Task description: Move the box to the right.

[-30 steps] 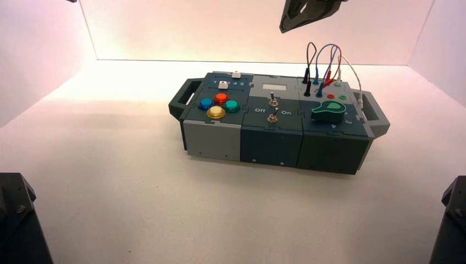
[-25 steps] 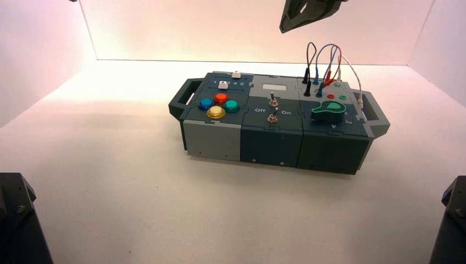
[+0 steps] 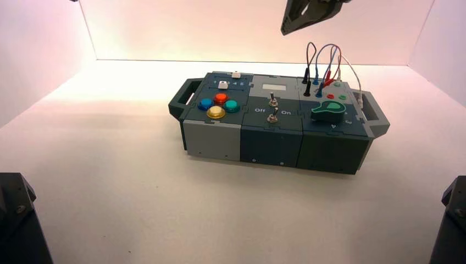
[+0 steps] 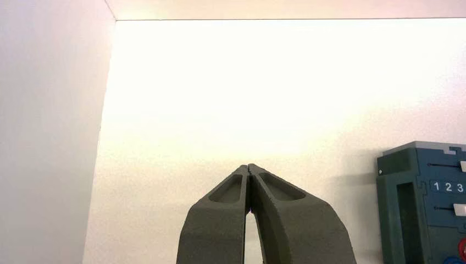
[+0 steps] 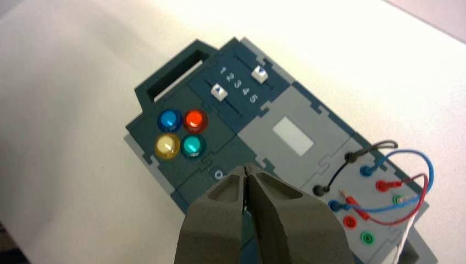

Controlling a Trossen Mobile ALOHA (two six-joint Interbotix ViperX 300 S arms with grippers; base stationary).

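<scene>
The box (image 3: 275, 129) lies across the middle of the white table, long and dark teal-grey, with a light grey front panel at its left end and a handle (image 3: 181, 99) at each end. Its top carries coloured round buttons (image 3: 218, 104), two toggle switches (image 3: 272, 100), a green knob (image 3: 328, 111) and looped wires (image 3: 324, 60). My right gripper (image 3: 288, 25) hangs high above the box's back edge, shut on nothing; its wrist view looks down past the shut tips (image 5: 245, 169) onto the box (image 5: 264, 126). My left gripper (image 4: 249, 168) is shut and empty, left of the box's end (image 4: 420, 203).
White walls close in the table at the back and both sides (image 3: 44, 49). Dark arm bases stand at the near left corner (image 3: 16, 220) and near right corner (image 3: 453, 220). Bare table surface (image 3: 417, 165) lies to the box's right.
The right gripper has edged slightly sideways above the box. The box has not moved.
</scene>
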